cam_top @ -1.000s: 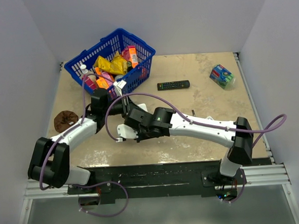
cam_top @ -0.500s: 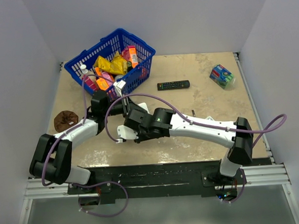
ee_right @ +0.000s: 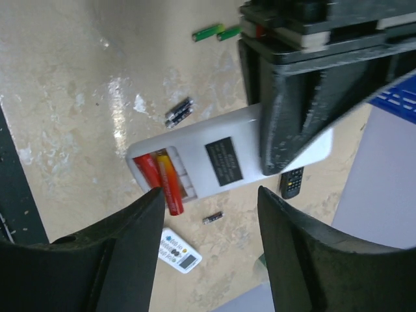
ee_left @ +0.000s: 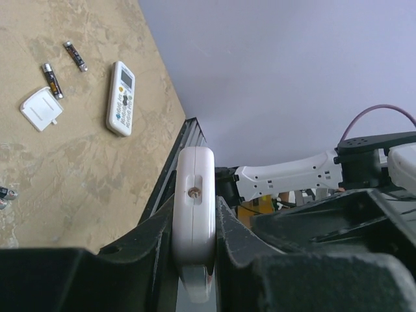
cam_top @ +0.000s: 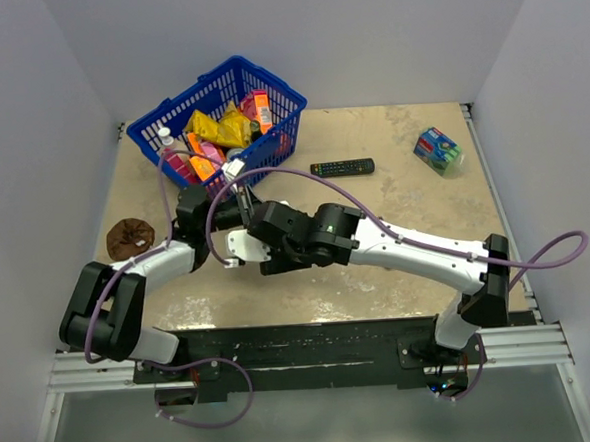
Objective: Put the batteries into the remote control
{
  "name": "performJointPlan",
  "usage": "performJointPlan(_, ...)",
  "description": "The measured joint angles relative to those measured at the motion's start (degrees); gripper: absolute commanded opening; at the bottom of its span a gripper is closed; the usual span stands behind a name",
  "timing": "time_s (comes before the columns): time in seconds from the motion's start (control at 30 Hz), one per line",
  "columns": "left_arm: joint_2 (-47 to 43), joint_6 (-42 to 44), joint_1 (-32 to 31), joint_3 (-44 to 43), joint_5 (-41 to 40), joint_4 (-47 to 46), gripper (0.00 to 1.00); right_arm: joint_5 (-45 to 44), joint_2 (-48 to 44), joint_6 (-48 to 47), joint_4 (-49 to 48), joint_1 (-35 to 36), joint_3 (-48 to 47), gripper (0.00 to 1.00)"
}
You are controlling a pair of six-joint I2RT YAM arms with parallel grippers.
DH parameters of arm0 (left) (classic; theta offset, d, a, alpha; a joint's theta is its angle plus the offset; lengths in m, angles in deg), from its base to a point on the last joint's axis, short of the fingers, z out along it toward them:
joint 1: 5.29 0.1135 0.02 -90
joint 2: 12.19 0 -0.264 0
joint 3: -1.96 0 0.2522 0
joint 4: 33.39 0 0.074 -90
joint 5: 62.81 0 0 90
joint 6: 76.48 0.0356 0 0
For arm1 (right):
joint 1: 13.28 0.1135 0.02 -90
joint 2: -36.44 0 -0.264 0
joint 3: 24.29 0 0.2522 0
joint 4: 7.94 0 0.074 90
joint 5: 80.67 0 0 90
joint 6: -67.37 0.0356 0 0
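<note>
Jaws of the left gripper (ee_left: 195, 224) are clamping shut on the remote control (ee_left: 194, 188), gripping one end and holding it, by the look of both wrist views, lifted off the table (cam_top: 404, 204). The remote is lying back-up. In the right wrist view its long axis is running from the clamped end at upper right down to the open battery bay at lower left. A red battery (ee_right: 148, 172) and an orange battery (ee_right: 168, 185) are sitting side by side in that bay. The orange one is poking past the bay's edge, so it is probably not seated.

The right gripper (ee_right: 208, 195) is hovering just short of that bay with its fingers standing apart and nothing between them. It is the nearer arm for any pressing or loading. The bay is facing it almost head-on.

Spare cells are lying on the table beyond: a green pair (ee_right: 211, 31), a dark pair (ee_right: 179, 112) and a single dark one (ee_right: 212, 218). A loose white cover (ee_left: 41, 109) and a white remote with grey buttons (ee_left: 121, 97) are resting nearby.

The tabletop is showing as mottled tan with glossy patches. From left to right it is carrying a brown lump (cam_top: 129, 237), a blue basket (cam_top: 275, 147), a black remote (cam_top: 342, 167) and a coloured packet (cam_top: 438, 149). Pale walls (cam_top: 313, 29) are closing in on three sides.
</note>
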Motion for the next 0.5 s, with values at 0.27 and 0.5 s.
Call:
performJointPlan(0.27, 0.1, -5.5, 0.0, 2.4, -2.2, -8.2, 0.00, -2.8, -3.6, 4.1, -5.4, -0.2, -3.6, 0.75)
performJointPlan(0.5, -0.7, -12.3, 0.0, 6.1, -9.5, -18.1, 0.00, -8.0, -12.3, 15.6, -17.1, -2.4, 1.4, 0.67)
